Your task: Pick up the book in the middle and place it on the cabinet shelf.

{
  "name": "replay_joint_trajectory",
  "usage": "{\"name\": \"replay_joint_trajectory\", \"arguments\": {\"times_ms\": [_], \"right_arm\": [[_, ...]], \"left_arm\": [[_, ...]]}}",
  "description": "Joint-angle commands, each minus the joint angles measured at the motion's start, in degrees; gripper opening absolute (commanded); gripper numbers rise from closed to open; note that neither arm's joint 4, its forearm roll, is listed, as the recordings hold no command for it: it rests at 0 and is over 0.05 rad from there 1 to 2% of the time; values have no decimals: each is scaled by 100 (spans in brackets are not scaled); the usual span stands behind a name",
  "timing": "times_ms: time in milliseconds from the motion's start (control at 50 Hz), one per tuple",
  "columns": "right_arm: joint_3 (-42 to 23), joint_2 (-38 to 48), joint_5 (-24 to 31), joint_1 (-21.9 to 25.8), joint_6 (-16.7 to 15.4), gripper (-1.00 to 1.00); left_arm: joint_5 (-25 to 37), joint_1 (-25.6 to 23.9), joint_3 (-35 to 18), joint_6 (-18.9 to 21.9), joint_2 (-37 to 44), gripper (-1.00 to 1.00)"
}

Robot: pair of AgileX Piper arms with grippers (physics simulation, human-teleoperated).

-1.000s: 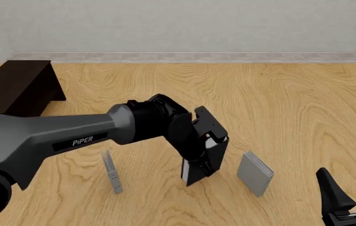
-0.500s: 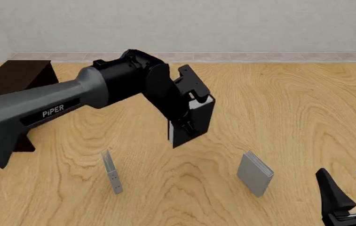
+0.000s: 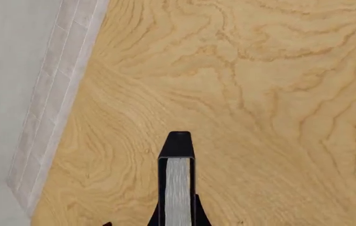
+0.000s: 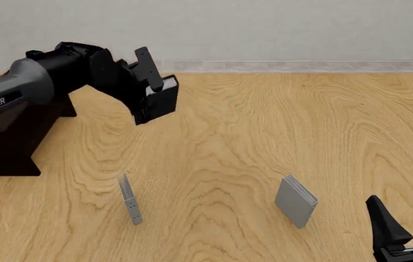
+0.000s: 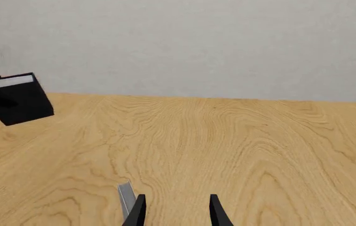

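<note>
The left gripper has its fingers clamped onto the thick black hardcover book with white page edges, one finger on each cover, and carries it in the air clear of the light wooden tabletop. In the left wrist view the book shows edge-on: a narrow strip of white pages between two black covers, with the black fingers pressed against the covers at the near end. In the front view the book hangs tilted, its white page edge turned up toward the gripper and its black cover facing the camera. It sits just beside the low dark brown wooden cabinet with a flat top, off that cabinet's right side and higher than its top, not touching it. The right wrist view catches the same book as a tilted black slab with a white stripe along its upper edge.

The right gripper holds nothing; its two black fingers stand apart with a clear gap between them, touching no object. The thinner grey book stands on the tabletop well to the right of the cabinet, near the right gripper. The very thin grey translucent book stands upright nearer the cabinet, below the lifted book in the front view.
</note>
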Motion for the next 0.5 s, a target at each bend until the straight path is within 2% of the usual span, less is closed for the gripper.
{"name": "replay_joint_trajectory", "arguments": {"times_ms": [20,40,60,100,140,340,440,500], "right_arm": [[0,14,-7,14,0,100],[0,14,-8,16,-7,100],[0,22,-14,14,-5,100],[0,18,-12,13,-4,100],[0,18,-13,10,-7,100],[0,20,-14,9,0,100],[0,29,-26,10,-1,100],[0,17,-20,10,0,100]], "left_arm": [[-1071,1080,744,1484,-371,-100],[-1470,1300,1094,1916,-472,-100],[-1565,1418,1132,1997,-476,-100],[-1219,1281,771,1620,-360,-100],[-1224,1281,751,1616,-368,-100],[-1663,1688,841,2063,-479,-100],[-1977,1915,1093,2409,-601,-100],[-1975,2012,1017,2399,-588,-100]]}}
